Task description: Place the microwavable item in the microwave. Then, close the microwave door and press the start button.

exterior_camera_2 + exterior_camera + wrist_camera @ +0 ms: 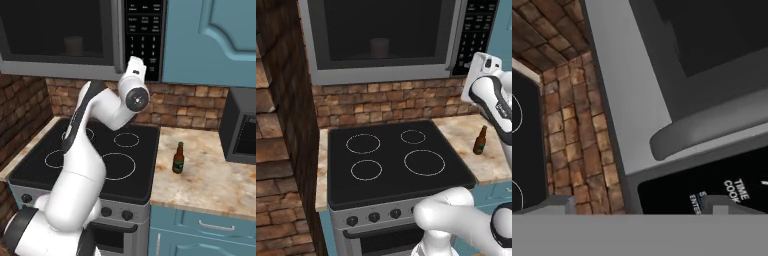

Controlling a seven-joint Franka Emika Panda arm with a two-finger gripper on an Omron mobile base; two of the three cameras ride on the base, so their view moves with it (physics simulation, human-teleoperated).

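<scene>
Door (pixel 381 37) shut on microwave (pixel 60 35), cup (pixel 379 47) dim behind its window. Bottle (pixel 178 158) upright on worktop (pixel 210 175) right of stove (pixel 396 160), well apart from arm. Hand view: pincer (pixel 639 206) released, tips spread near handle (pixel 707 127) end and keypad (pixel 712 185).

My arm (pixel 85 165) is smooth glossy white plastic. The door (pixel 381 65) has a matt grey frame and dark glassy window. Rough brick wall (pixel 381 102), smooth black glass stove (pixel 396 160), mottled stone tabletop (pixel 210 175), brown glass bottle (pixel 178 158).
</scene>
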